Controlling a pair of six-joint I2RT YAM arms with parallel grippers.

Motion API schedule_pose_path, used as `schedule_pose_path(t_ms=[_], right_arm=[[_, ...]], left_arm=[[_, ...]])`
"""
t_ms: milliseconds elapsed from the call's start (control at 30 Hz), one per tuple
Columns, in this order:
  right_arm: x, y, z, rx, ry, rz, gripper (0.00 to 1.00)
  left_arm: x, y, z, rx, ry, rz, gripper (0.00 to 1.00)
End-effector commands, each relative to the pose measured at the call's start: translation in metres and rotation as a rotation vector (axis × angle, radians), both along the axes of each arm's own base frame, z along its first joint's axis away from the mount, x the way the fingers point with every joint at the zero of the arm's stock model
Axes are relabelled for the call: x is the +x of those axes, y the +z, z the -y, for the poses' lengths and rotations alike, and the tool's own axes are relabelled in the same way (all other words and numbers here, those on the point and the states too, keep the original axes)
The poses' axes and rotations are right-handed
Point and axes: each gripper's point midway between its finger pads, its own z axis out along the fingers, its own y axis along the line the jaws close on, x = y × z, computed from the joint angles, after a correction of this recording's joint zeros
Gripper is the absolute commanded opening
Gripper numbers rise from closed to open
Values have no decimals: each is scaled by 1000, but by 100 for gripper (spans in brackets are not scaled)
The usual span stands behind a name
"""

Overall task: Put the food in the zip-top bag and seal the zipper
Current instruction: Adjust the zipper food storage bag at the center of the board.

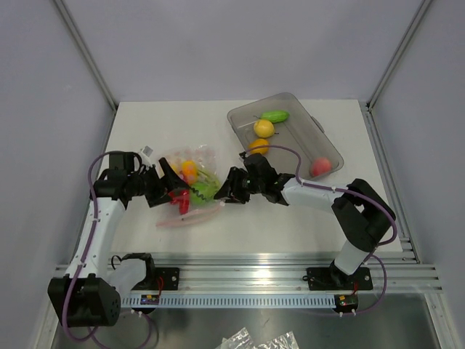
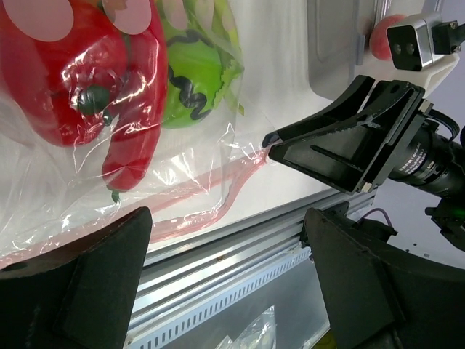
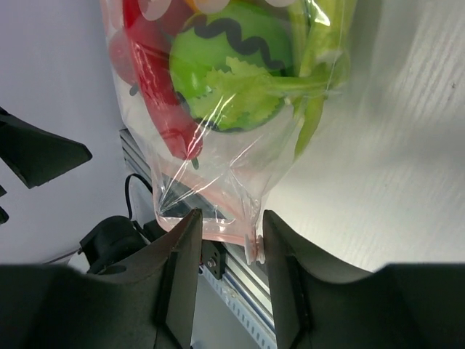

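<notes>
Between my two arms, on the white table (image 1: 145,131), lies the clear flat plastic zip-top bag (image 1: 195,174) with faint pink print. Inside it are a glossy red toy pepper (image 2: 87,65), a round green toy with a black wavy line (image 3: 218,65), a leafy light-green toy (image 3: 251,98) and an orange-yellow toy (image 1: 189,169). The pink-red zipper strip (image 1: 190,216) runs along the bag's near edge, towards the aluminium rail (image 1: 290,276). I cannot tell whether the strip is pressed closed.

My left gripper (image 2: 227,218) stands at the bag's left end with its jaws spread wide. The red pepper and the zipper strip show beyond the two dark fingers (image 2: 94,283). The loose plastic reaches down to the left finger, but I cannot tell if it touches.

My right gripper (image 3: 231,218) is at the bag's right corner. Its jaws are parted only narrowly, and the corner of the zipper strip sits in the gap between them, close against one finger (image 3: 283,276).

Behind my right arm sits the grey translucent rectangular tray (image 1: 305,116). It holds a long green toy (image 1: 275,115), a round yellow toy (image 1: 264,128), a round orange toy (image 1: 259,145) and a round pink-red toy (image 1: 320,167), well apart from the bag.
</notes>
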Motion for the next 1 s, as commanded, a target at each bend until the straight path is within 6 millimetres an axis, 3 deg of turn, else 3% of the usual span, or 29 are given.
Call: schedule_pose_path(t_ms=[0,133,167,267,400,567,700,867,900,967], right_arm=[[-4,23,-3,22,43,27,46],[-7,16,-3,10,39,-10,32],[-7,15,-3,14,39,-10,23],[-6,13,-3,14,30,-13,16],[-6,14,-5,35,27,-13,0],[-6,27,-8,109,24,16,0],[-5,32,-11,134,21,17,0],[-3,44,-16,192,13,15,0],[-3,44,-18,200,13,10,0],[-4,48,-20,233,17,3,0]], left_arm=[[-5,-1,7,15,-16,22,90],[-24,-2,22,0,-40,14,88],[-29,-3,28,-11,-48,3,88],[-38,-10,35,-39,-46,-21,85],[-51,-13,51,-108,-82,-64,84],[-56,-10,81,-301,-68,-136,83],[-51,-17,88,-390,5,-160,80],[-49,-22,94,-449,57,-199,89],[-47,-27,94,-459,81,-198,87],[-36,-17,97,-536,118,-155,82]])
